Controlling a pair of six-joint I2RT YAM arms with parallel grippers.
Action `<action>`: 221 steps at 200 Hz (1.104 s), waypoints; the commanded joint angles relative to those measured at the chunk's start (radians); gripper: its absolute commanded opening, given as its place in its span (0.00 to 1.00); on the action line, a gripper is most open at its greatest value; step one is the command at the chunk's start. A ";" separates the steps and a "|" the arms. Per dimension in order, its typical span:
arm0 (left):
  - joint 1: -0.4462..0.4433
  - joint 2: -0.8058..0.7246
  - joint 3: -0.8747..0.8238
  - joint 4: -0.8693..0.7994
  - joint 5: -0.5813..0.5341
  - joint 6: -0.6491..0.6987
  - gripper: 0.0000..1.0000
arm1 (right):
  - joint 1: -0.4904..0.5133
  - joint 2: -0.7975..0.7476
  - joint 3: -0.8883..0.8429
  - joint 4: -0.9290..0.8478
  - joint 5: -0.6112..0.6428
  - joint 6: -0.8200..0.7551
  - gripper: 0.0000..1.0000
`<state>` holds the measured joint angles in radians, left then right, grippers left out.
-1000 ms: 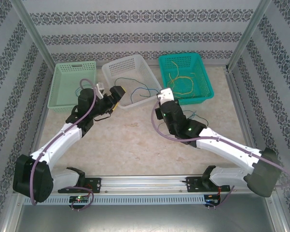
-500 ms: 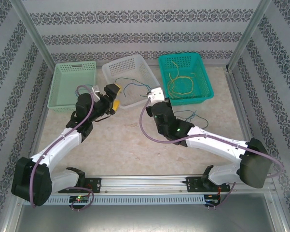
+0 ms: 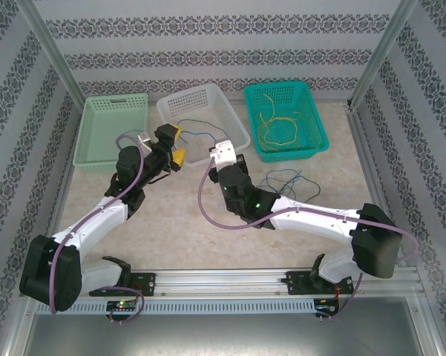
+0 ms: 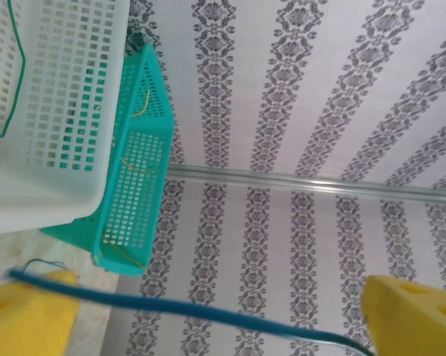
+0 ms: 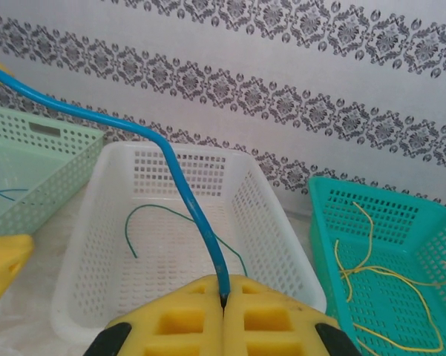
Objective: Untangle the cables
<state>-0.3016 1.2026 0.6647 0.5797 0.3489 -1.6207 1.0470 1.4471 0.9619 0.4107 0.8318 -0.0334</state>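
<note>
One blue cable (image 5: pixel 187 194) hangs stretched in the air. The right gripper (image 5: pixel 223 288) is clenched on it in front of the white basket (image 5: pixel 78 293). The left gripper (image 4: pixel 221 317) stands released, the strand crossing between its yellow fingers (image 4: pixel 412 315), perhaps brushing one.

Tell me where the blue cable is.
Right wrist view: the blue cable is pinched in the right fingers and arches left, in front of the white basket.

White basket (image 5: pixel 261 222), teal basket (image 5: pixel 401 216), blue cable (image 5: pixel 197 215)
</note>
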 commanded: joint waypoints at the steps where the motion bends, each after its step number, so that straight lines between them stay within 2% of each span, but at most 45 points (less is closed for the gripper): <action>1: -0.007 -0.003 -0.017 0.104 -0.056 -0.030 0.83 | 0.028 0.007 0.017 0.080 0.003 -0.012 0.00; 29: -0.001 -0.032 -0.031 0.022 -0.095 0.018 0.51 | 0.034 -0.050 -0.055 0.063 0.003 0.022 0.00; 63: 0.010 -0.049 -0.035 0.004 -0.120 0.072 0.37 | 0.033 -0.144 -0.134 -0.004 -0.069 0.053 0.00; 94: 0.017 -0.067 0.010 -0.075 -0.112 0.170 0.14 | 0.031 -0.179 -0.157 -0.090 -0.127 0.078 0.00; 106: 0.023 -0.083 0.017 -0.107 -0.119 0.206 0.00 | 0.029 -0.193 -0.165 -0.118 -0.140 0.090 0.00; 159: 0.041 -0.169 0.009 -0.194 -0.162 0.321 0.00 | 0.027 -0.202 -0.147 -0.266 -0.217 0.111 0.00; 192: 0.042 -0.219 0.106 -0.405 -0.168 0.506 0.00 | 0.022 -0.147 -0.082 -0.405 -0.257 0.097 0.00; 221: 0.043 -0.246 0.197 -0.590 -0.203 0.680 0.00 | 0.014 -0.064 0.002 -0.488 -0.348 0.097 0.00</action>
<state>-0.2790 0.9943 0.7753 0.1661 0.2050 -1.1496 1.0752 1.3228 0.8860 0.0452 0.5610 0.0532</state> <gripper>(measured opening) 0.041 0.050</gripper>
